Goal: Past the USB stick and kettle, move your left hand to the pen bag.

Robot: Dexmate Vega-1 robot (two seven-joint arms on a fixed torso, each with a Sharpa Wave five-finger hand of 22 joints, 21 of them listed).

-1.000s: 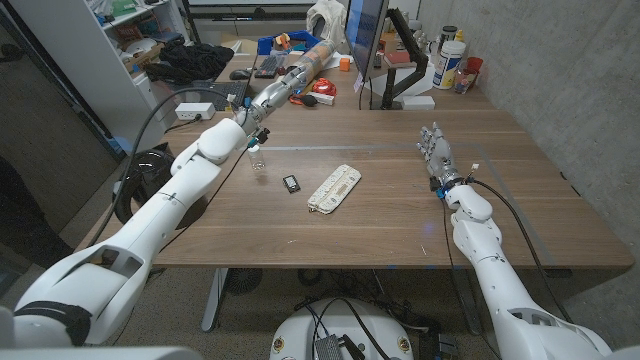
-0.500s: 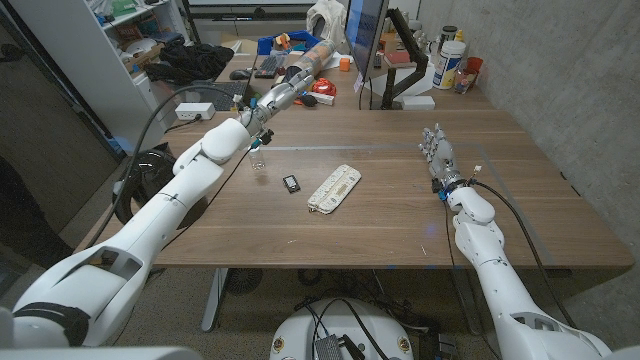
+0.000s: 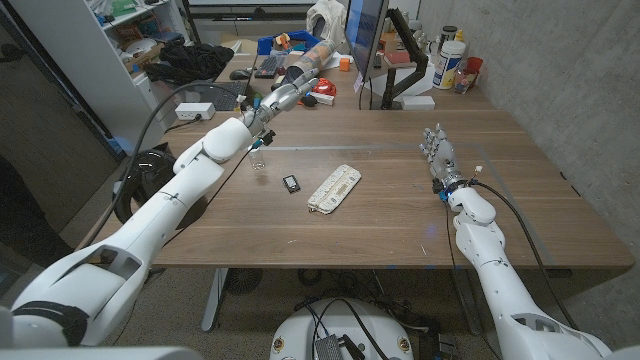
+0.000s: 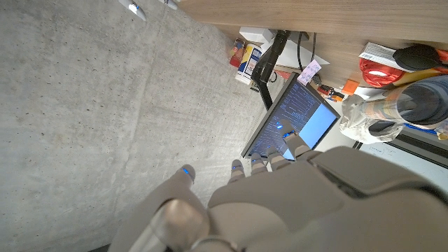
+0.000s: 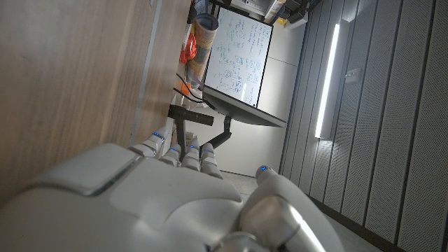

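Observation:
The pen bag (image 3: 334,188), a pale patterned pouch, lies slanted at the middle of the table. Just to its left is the small black USB stick (image 3: 291,182). My left hand (image 3: 281,97) is stretched out over the table's far left part, well behind both, with its fingers straight and nothing in it. In the left wrist view the left hand (image 4: 280,203) points toward a monitor (image 4: 290,119) and a brown cylinder (image 4: 420,105). My right hand (image 3: 437,153) stands on its edge at the right side, fingers up and apart, holding nothing.
A small clear object (image 3: 258,163) sits left of the USB stick. The brown cylinder (image 3: 305,62), a red item (image 3: 324,87) and a monitor on its stand (image 3: 366,45) crowd the desk behind. Bottles (image 3: 450,60) stand at the back right. A concrete wall runs along the right.
My left hand has swung a little to the right and front. The right hand has barely shifted. The pen bag and USB stick lie as before.

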